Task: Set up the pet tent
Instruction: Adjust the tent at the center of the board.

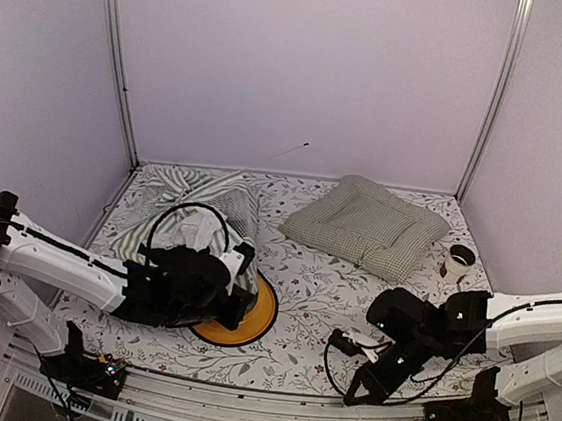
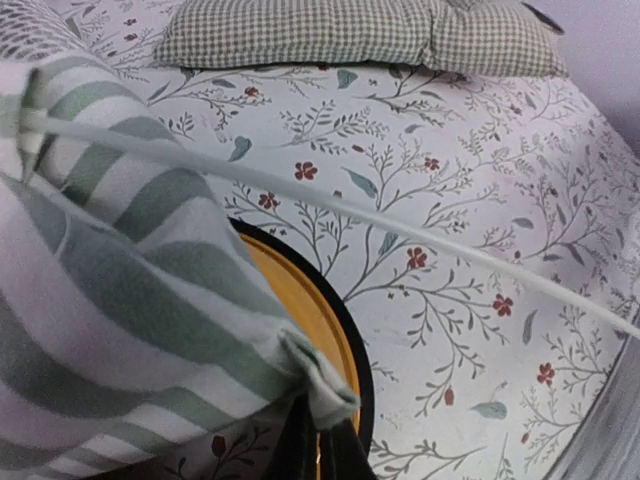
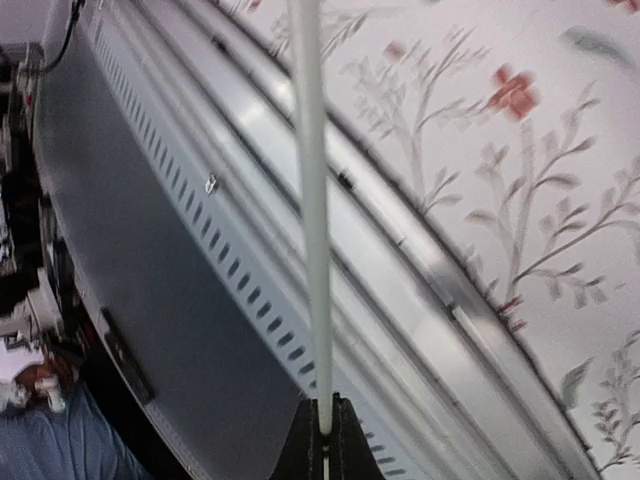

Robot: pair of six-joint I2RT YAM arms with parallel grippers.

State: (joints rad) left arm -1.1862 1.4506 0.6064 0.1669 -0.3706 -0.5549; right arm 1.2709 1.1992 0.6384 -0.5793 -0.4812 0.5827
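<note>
The pet tent [image 1: 196, 207] lies collapsed at the back left, a heap of green-and-white striped fabric [image 2: 110, 290]. My left gripper [image 2: 320, 425] is shut on a folded corner of that fabric, just above an orange disc with a black rim [image 2: 305, 305]. In the top view the left gripper [image 1: 243, 267] is at the tent's right edge. A thin white pole [image 2: 400, 225] runs out of the fabric and slants right across the cloth. My right gripper [image 3: 323, 425] is shut on a thin white pole [image 3: 312, 200]. It points at the front rail, low at the front right [image 1: 354, 391].
A green-checked cushion [image 1: 370, 225] lies at the back right, with a white cup [image 1: 457, 261] beside it near the right wall. The orange disc [image 1: 255, 318] sits front of centre on the floral cloth. A slotted metal rail [image 3: 230, 270] borders the near edge.
</note>
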